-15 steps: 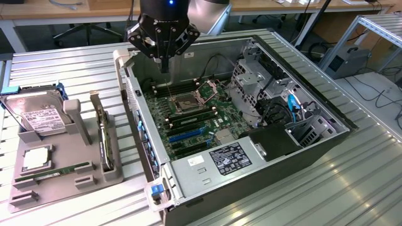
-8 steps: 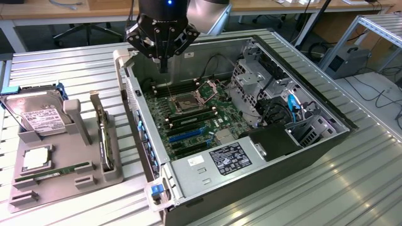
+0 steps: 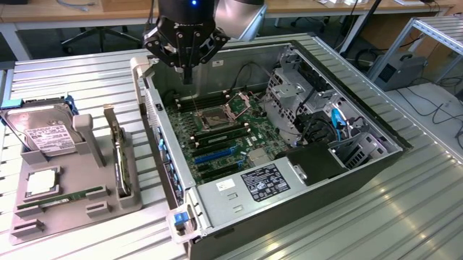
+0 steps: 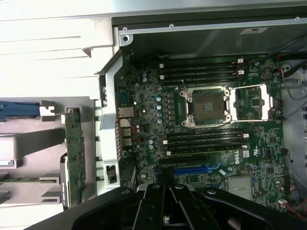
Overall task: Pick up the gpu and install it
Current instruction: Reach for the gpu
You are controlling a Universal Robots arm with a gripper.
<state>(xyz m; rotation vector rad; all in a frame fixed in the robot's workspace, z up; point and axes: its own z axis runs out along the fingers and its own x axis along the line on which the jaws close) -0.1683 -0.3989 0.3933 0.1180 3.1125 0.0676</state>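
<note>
Ribbed metal table: gripper, pressed together and empty, hangs above the open computer case; gpu stands upright beside it.

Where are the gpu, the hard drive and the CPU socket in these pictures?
gpu (image 3: 121, 162), exterior view, long side of the upright card.
hard drive (image 3: 49, 136), exterior view, its white label.
CPU socket (image 4: 206, 104), wrist view, middle of the open socket.
</note>
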